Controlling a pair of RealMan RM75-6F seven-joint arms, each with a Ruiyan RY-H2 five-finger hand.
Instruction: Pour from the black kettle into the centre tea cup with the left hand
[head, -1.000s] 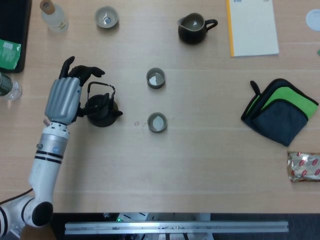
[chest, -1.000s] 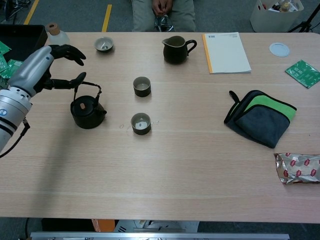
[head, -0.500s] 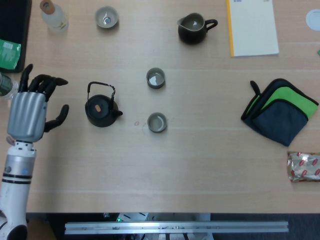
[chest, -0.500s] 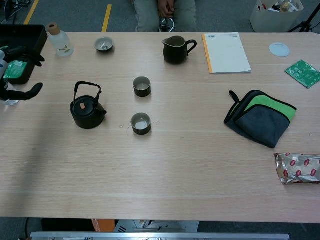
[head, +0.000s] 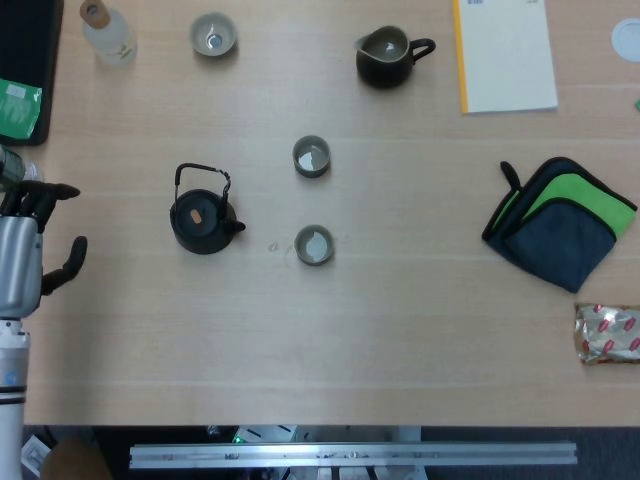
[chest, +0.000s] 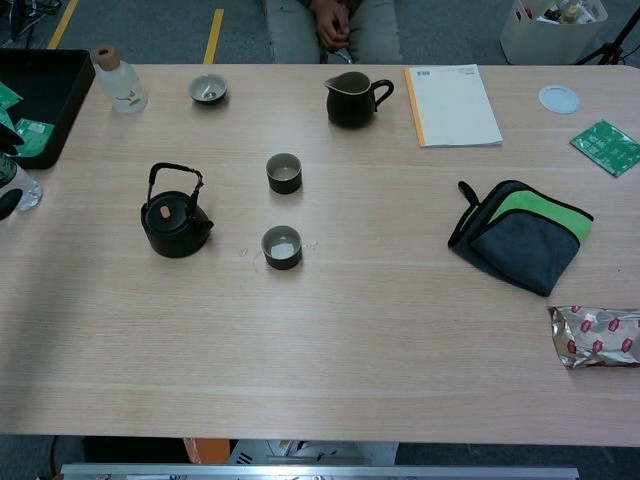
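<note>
Table (head: 400, 350) holds black kettle (head: 203, 218) (upright).

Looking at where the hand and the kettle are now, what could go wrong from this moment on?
The left hand is open at the table's left edge, well apart from the black kettle, so a new approach is needed; a poor reach could knock the kettle instead of catching its handle. Two tea cups stand close together right of the kettle, so a pour could land in the wrong one.

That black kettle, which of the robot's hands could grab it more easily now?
The left hand, probably: it hangs open at the table's left edge, on the black kettle's side. The right hand shows in neither view.
</note>
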